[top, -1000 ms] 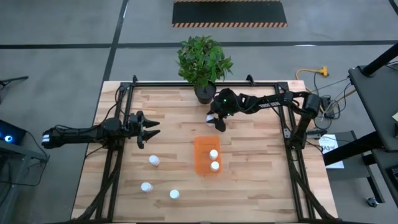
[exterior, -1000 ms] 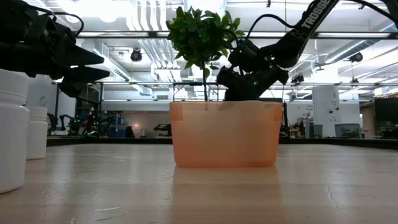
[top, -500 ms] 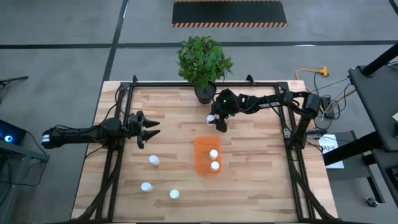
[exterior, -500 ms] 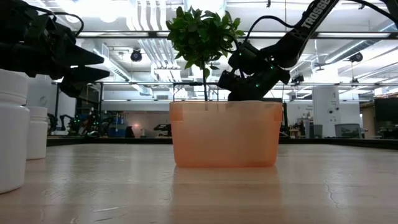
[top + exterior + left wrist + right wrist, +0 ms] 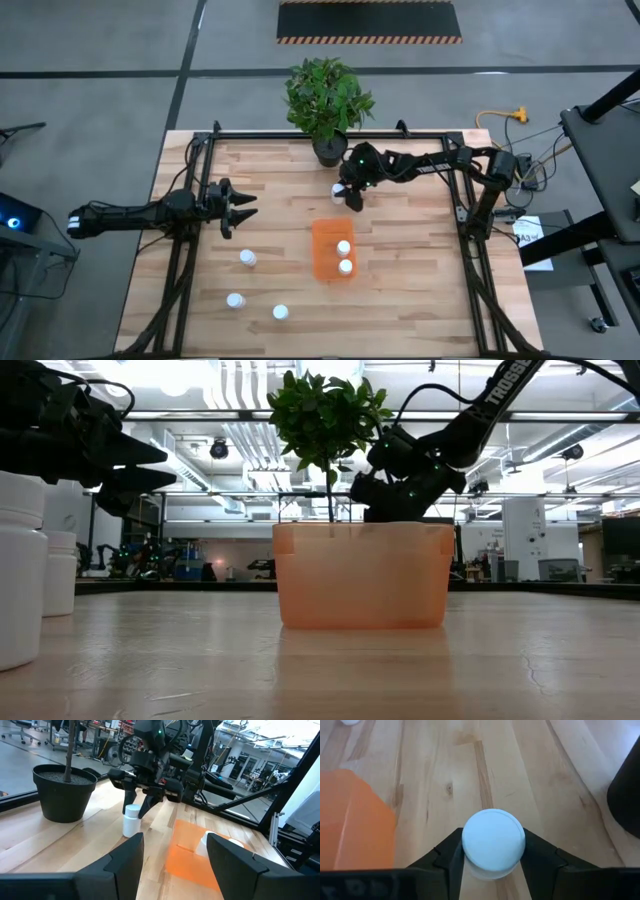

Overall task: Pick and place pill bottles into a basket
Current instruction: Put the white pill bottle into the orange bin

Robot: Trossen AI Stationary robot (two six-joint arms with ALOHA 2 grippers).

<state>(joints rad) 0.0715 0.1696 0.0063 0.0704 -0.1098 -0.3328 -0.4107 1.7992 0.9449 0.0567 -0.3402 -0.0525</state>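
On the wooden table (image 5: 420, 290) six pill bottles — two in the basket (image 5: 325, 262), one (image 5: 339, 189) clamped in the right gripper (image 5: 347, 192) jaws.

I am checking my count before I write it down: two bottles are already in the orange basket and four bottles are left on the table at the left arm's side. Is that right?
Not quite. Two bottles are in the orange basket, but only three bottles stand at the left arm's side. The high view shows this.

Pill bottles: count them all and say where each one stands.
6. Two stand in the orange basket, at and. Three stand on the table's near left. One sits between the right gripper's fingers by the plant pot.
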